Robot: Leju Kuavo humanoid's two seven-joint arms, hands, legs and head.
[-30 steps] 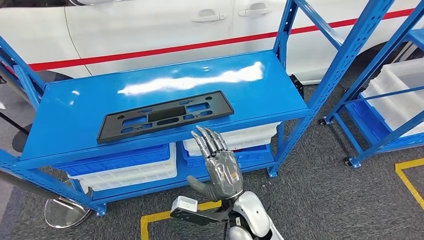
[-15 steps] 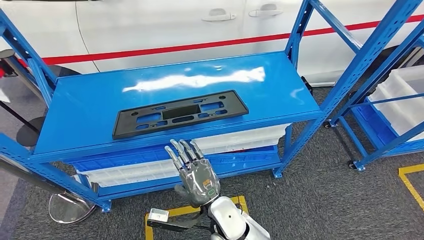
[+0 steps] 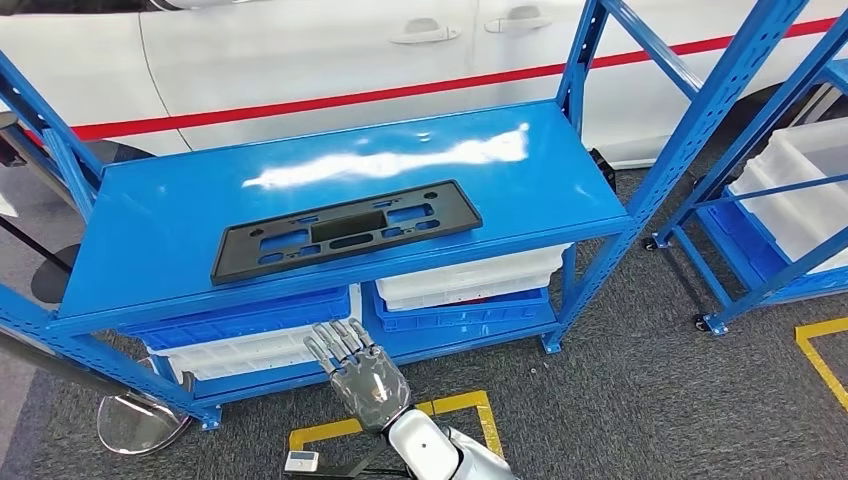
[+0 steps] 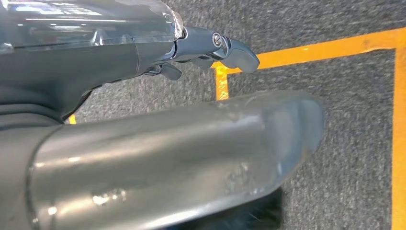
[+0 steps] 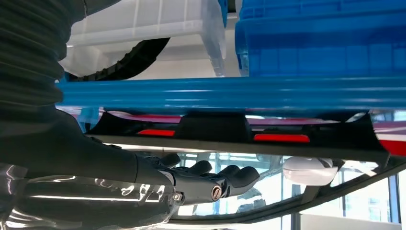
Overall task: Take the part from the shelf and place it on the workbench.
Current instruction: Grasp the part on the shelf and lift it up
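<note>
Part (image 3: 345, 231), black plate with cutouts, lies flat on blue shelf (image 3: 160, 230) top, near front edge, untouched. My right hand (image 3: 358, 372) hangs below shelf front, apart from part, fingers spread, holding nothing. My left hand (image 4: 143, 120) over grey floor (image 4: 344, 143) beside yellow line (image 4: 306, 52); can't tell its grip. White and blue bins (image 3: 470, 285) underneath; white car (image 3: 300, 50) behind.

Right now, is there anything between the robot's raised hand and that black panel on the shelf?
In the head view, bare blue shelf top and its front edge separate the right hand from the black panel.
</note>
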